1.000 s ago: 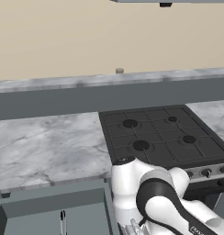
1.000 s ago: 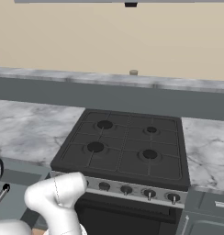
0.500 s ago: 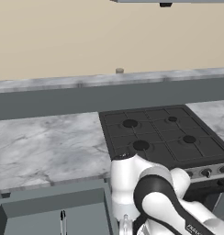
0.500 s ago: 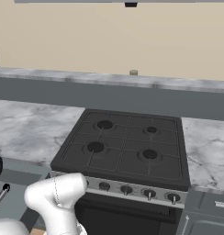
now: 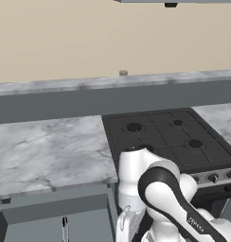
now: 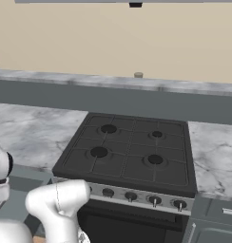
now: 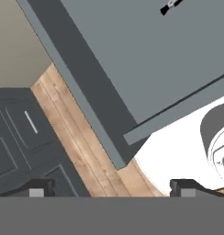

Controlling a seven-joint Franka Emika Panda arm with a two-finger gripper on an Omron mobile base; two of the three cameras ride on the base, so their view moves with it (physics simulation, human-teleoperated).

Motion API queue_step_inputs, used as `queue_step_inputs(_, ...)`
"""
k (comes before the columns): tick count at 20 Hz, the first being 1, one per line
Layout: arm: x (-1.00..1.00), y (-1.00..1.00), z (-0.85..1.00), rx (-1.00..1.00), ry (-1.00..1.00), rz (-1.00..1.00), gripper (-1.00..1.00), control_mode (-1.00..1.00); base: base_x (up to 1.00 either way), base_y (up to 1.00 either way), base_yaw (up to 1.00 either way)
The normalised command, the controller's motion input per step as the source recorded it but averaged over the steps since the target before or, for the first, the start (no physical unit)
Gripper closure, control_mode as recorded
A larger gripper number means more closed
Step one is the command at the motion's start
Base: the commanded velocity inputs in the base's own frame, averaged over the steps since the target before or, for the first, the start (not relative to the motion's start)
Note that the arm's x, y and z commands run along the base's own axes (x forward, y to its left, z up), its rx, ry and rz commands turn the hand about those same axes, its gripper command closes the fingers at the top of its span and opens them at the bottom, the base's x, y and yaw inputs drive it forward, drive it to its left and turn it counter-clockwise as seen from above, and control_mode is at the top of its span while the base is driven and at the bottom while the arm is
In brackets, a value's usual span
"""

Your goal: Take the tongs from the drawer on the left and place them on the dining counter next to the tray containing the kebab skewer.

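The tongs (image 5: pixel 65 227) in the open drawer (image 5: pixel 51 215) look stiff, light, probably slippery; the spread-jawed gripper (image 7: pixel 109 187) should pinch mid-length.

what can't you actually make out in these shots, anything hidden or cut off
- Tongs: left base view's bottom edge cuts them off; in the hand view just a dark tip at the top edge.
- Drawer: open, its front falls below the left base view's frame.
- Gripper: open; hand view shows only the fingertips over the wooden floor, nothing between them.
- Small object on the back ledge: too small to identify.
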Motion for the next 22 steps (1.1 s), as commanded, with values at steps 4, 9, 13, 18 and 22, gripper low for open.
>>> queue_step_inputs(4,0.11,-0.08,-0.02,-0.07,0.00,-0.28,-1.00,-1.00,0.00,0.00,0.00)
queue_step_inputs(9,0.10,-0.08,-0.07,-0.06,0.00,-0.28,-1.00,-1.00,0.00,0.00,0.00)
queue_step_inputs(13,0.10,-0.05,-0.06,-0.06,0.00,-0.27,-1.00,-1.00,0.00,0.00,0.00)
queue_step_inputs(18,0.01,0.00,-0.15,-0.08,-0.02,-0.25,-1.00,-1.00,0.00,0.00,0.00)
queue_step_inputs(22,0.00,0.00,-0.21,-0.10,-0.06,-0.23,-1.00,-1.00,0.00,0.00,0.00)
